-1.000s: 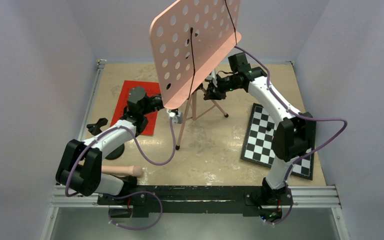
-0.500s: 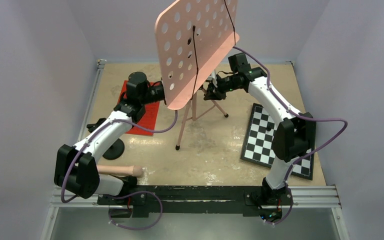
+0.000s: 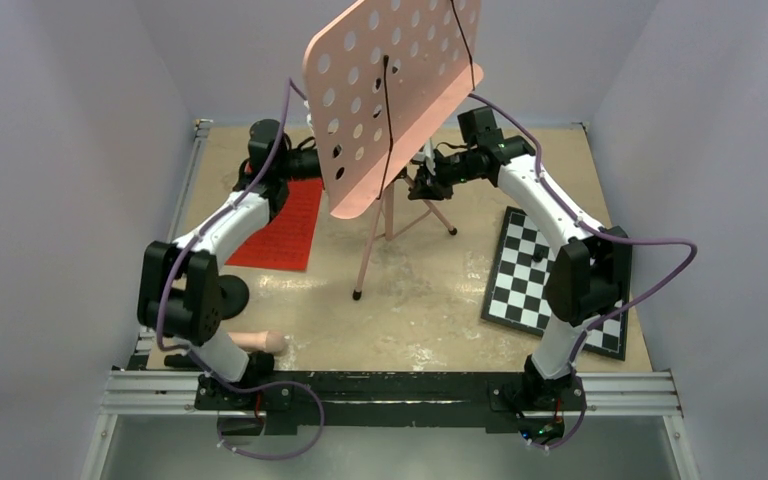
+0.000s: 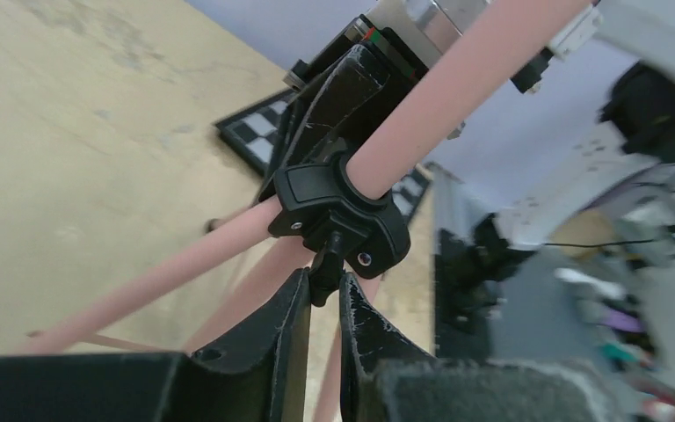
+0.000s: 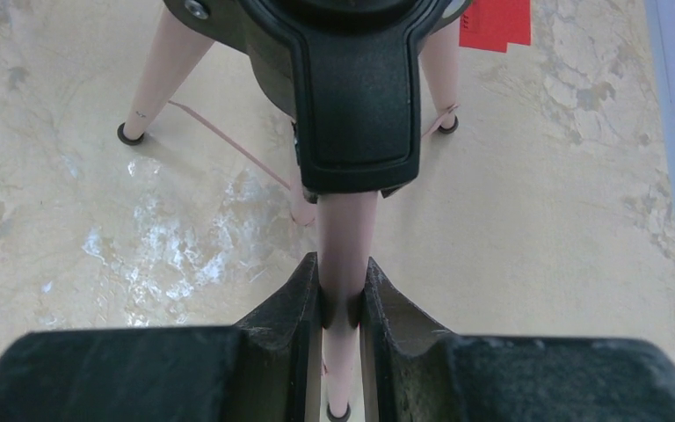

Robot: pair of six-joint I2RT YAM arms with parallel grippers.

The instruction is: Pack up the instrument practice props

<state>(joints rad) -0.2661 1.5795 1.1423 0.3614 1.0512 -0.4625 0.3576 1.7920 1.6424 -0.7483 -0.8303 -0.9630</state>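
The pink music stand [image 3: 390,90] stands mid-table on its tripod legs [image 3: 368,255], its perforated desk tilted high. In the top view the desk hides my left gripper. My left gripper [image 4: 323,294] is shut on the small black knob of the stand's black clamp collar [image 4: 338,207]. My right gripper [image 5: 344,299] is shut on the stand's pink pole [image 5: 344,233] just below a black clamp [image 5: 352,88]; from above the right gripper [image 3: 422,185] sits right of the pole. Red sheet-music pages [image 3: 280,225] lie flat at left. The pink rod [image 3: 260,342] lies near the front by its black round base [image 3: 230,295].
A black-and-white checkerboard [image 3: 550,280] lies at the right under my right arm. Grey walls close in the table on three sides. A black rail [image 3: 390,390] runs along the near edge. The stand's feet [image 5: 129,134] rest on the beige tabletop.
My left arm has turned its wrist far round at the stand, and its jaws have closed on the clamp knob. The desk tilted slightly. The right arm held still.
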